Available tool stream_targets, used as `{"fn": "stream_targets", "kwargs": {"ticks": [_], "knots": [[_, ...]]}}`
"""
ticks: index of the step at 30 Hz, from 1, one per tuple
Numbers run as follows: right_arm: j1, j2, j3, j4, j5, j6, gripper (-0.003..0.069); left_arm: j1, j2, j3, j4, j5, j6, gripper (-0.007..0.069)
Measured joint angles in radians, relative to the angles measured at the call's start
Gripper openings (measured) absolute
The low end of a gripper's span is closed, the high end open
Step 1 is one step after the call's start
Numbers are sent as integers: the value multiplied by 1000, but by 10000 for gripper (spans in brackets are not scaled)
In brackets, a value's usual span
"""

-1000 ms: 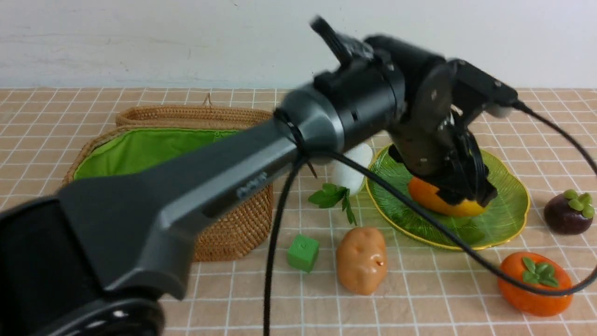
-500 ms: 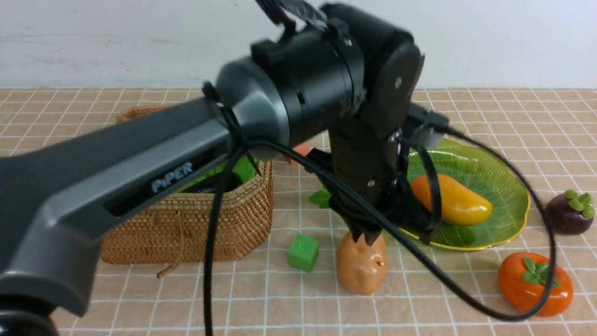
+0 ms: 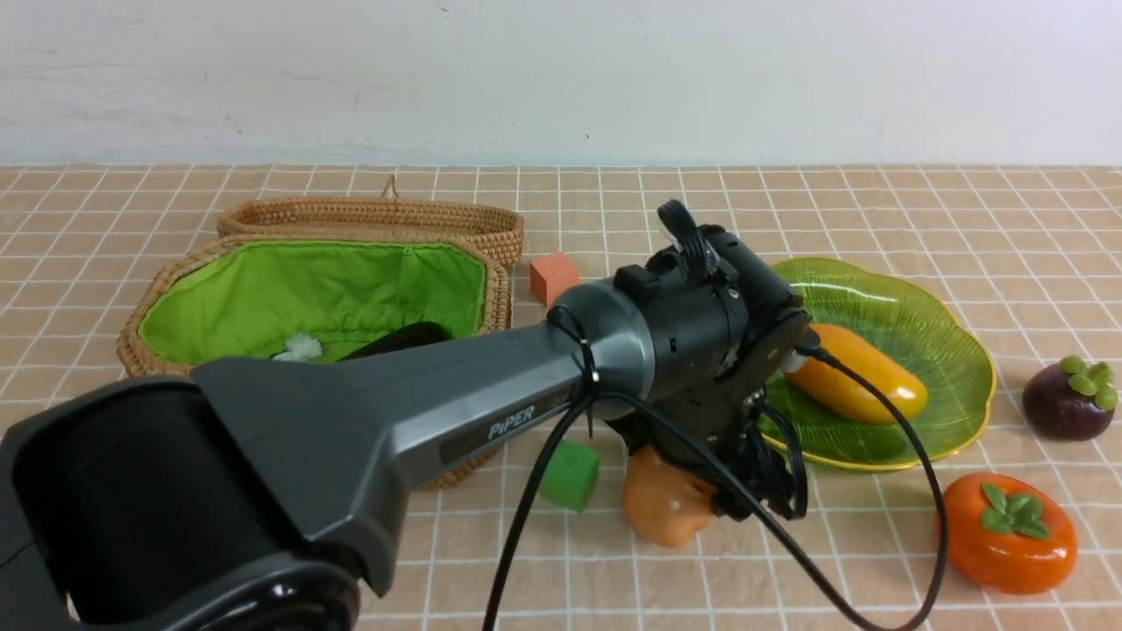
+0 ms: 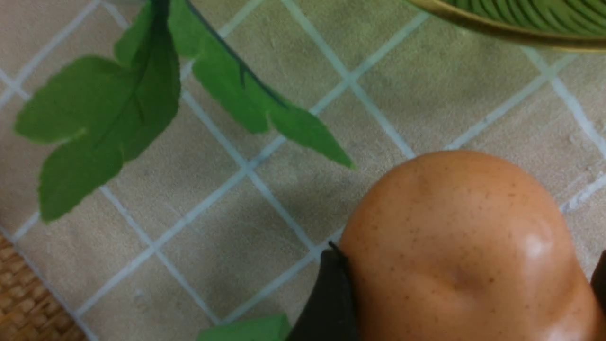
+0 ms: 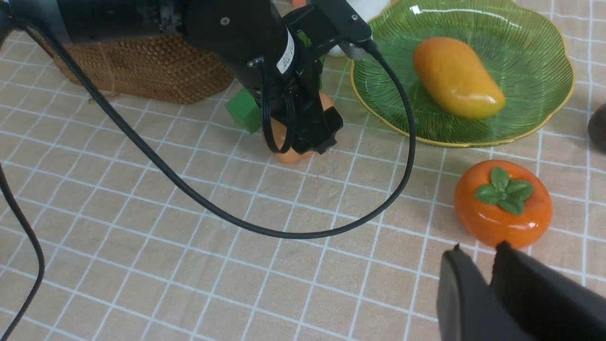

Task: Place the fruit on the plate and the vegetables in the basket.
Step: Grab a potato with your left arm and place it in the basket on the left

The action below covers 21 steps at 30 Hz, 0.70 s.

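Observation:
My left gripper is down over the tan potato, open, with a finger close on each side; the potato rests on the cloth. The radish's green leaves lie just beyond it, and its white body barely shows. The mango lies on the green plate. The persimmon and mangosteen sit on the cloth to the plate's right. The open basket holds the dark eggplant. My right gripper is part open and empty, just short of the persimmon.
A green cube sits beside the potato, between it and the basket. An orange cube lies behind, between basket and plate. The basket's lid lies open at the back. The left arm's cable loops over the cloth.
My left arm has swung from the plate, leaving the mango there, over to the potato and dropped down around it. The potato has shifted slightly left.

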Motion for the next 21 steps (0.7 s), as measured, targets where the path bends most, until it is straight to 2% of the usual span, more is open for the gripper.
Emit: {"fn": "stream_targets", "kwargs": {"ticks": [4,9,15,17,21], "knots": [[0,0,0,1,-7,0,108,0,-1,-11,0,33,-4,611],[0,0,0,1,-18,0,108,-12,-27,-57,-17,182,28,611],[0,0,0,1,-77,0,108,-31,-262,-90,-18,230,170,611],[0,0,0,1,-93,0,108,-5,-329,-82,-10,234,210,611],[0,0,0,1,-104,0,111,170,-446,-17,24,241,381,611]]}}
